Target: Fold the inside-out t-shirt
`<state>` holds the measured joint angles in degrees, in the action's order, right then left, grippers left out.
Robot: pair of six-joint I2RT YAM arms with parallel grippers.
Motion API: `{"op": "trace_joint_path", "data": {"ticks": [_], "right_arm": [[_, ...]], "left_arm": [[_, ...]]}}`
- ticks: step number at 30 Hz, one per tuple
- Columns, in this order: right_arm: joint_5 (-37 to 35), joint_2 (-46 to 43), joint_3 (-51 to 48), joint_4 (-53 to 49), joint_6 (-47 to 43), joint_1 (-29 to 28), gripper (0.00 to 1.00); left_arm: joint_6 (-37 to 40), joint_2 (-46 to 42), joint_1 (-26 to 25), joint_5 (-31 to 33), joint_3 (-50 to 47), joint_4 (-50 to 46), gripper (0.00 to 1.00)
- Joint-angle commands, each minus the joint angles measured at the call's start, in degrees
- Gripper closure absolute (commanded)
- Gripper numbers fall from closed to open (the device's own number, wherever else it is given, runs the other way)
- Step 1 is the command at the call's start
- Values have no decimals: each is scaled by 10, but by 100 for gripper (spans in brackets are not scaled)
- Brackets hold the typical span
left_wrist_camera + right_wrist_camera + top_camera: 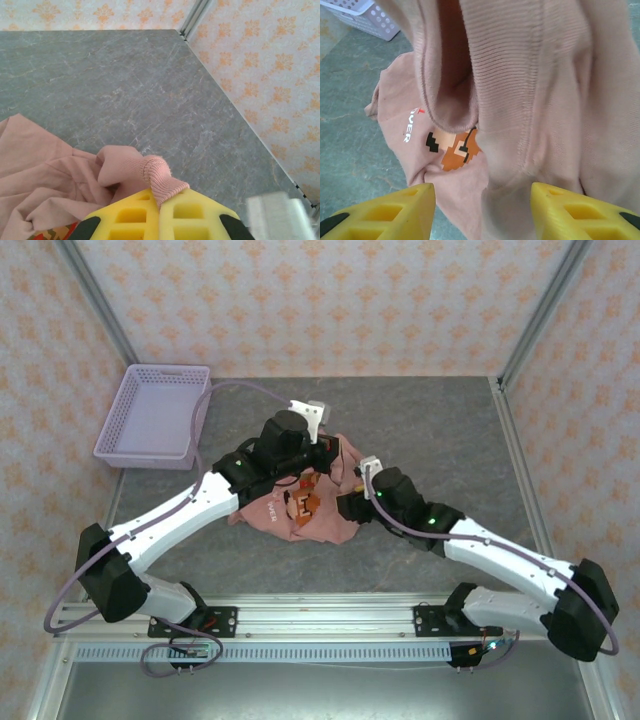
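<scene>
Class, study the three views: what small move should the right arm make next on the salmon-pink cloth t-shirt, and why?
Probably close the right gripper on the soft salmon-pink cloth t-shirt. Cloth hangs between its open yellow fingers, while the left gripper is shut on a ribbed edge, so one grip alone holds the shirt.

Crumpled salmon-pink t-shirt (300, 502), mid-table

Robot test booth: patterned wall panels (300, 300), aluminium framing (95, 290), grey stone-look tabletop (430, 430)
</scene>
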<state>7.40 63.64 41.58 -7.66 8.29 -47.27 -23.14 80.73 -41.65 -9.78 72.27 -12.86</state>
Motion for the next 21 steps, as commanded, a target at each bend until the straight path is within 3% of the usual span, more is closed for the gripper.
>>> {"op": "trace_joint_path", "data": {"ticks": [1, 3, 6, 7, 14, 21], "right_arm": [[-53, 38, -19, 70, 19, -4, 47], [-56, 68, -15, 90, 16, -4, 55], [-69, 67, 12, 59, -14, 5, 92], [-70, 54, 23, 39, -25, 14, 99], [34, -100, 138, -69, -62, 149, 100], [46, -71, 354, -174, -96, 191, 100]], "left_arm": [[-10, -12, -4, 22, 22, -7, 100], [-10, -21, -4, 42, 22, -11, 100], [-1, -37, -2, 75, 22, -15, 100], [2, -43, 0, 82, 25, -17, 100], [68, -109, 16, 168, 106, -49, 100], [127, -154, 13, 170, 190, -42, 100]]}}
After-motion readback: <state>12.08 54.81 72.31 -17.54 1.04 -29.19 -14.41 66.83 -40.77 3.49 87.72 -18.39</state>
